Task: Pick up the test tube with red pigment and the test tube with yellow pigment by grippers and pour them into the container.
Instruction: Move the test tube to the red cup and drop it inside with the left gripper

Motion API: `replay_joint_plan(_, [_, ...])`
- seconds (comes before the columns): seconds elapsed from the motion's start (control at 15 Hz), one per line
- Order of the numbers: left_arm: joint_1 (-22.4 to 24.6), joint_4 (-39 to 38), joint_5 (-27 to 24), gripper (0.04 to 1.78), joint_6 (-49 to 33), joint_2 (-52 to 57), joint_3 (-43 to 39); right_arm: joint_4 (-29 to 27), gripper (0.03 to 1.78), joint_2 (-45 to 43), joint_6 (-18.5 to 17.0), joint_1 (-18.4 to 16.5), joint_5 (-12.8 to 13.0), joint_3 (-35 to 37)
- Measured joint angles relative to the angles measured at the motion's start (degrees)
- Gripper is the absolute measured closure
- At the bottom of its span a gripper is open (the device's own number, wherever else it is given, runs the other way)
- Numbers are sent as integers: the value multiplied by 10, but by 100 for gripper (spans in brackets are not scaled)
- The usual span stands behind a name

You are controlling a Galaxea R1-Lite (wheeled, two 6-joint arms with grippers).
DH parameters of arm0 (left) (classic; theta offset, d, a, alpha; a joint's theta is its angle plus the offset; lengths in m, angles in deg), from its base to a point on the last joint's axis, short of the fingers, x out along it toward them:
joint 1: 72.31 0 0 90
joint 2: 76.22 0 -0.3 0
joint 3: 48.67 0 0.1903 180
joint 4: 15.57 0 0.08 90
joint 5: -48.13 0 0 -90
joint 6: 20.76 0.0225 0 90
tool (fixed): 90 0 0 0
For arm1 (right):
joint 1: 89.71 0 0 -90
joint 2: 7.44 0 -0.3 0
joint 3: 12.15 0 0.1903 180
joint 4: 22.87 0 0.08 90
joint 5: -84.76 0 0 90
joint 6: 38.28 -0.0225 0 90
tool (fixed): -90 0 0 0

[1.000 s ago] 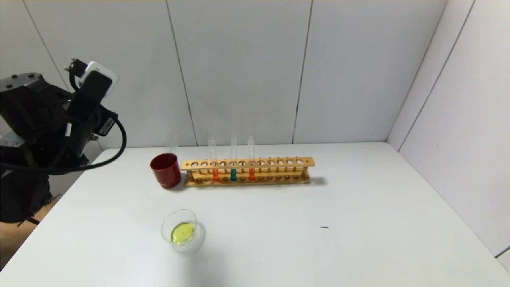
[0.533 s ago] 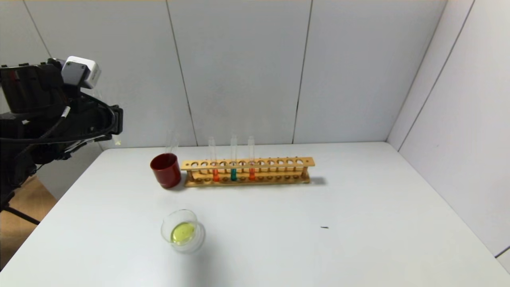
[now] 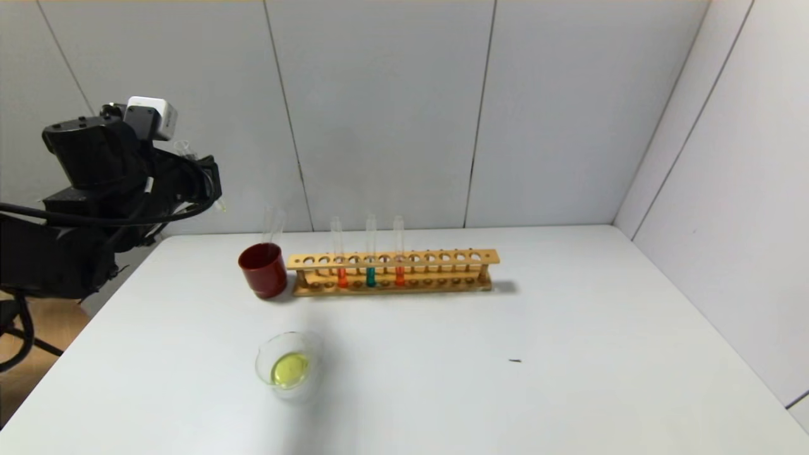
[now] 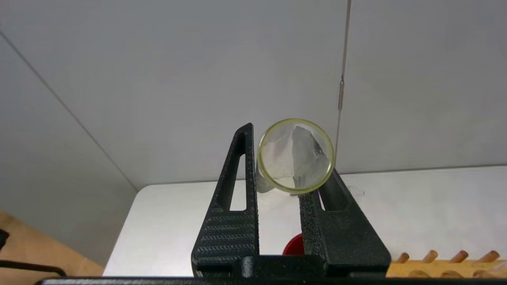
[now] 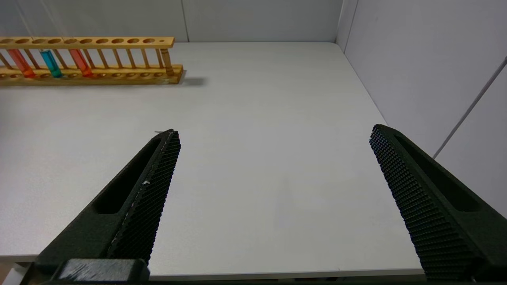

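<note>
My left gripper (image 3: 208, 180) is raised at the table's far left, up and to the left of the dark red cup. It is shut on a clear glass test tube (image 4: 295, 156), seen end-on with a yellowish rim and no liquid showing inside. Two test tubes with red pigment (image 3: 342, 277) (image 3: 399, 275) stand in the wooden rack (image 3: 442, 258). The clear glass container (image 3: 262, 363) sits at front left with yellow liquid in it. My right gripper (image 5: 274, 130) is open and empty above the table's near right part, out of the head view.
A dark red cup (image 3: 263, 270) with an empty clear tube (image 3: 273, 224) stands left of the rack. A teal tube (image 3: 370, 276) stands between the red ones. Grey walls close the back and right. A small dark speck (image 3: 515, 361) lies on the table.
My left arm has turned its wrist and swung right, toward the red cup, still holding the tube. The container, rack and cup have not moved.
</note>
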Motion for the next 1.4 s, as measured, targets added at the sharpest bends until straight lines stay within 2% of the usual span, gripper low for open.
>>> replay_joint_plan(0.67, [-14,-2,-1,149,-66,-74,-3,0,6,0,0,0,0,0])
replay_joint_plan(1.4, [-28,-28,0,149,-70,-131,-15,0,6,0,0,0,0,0])
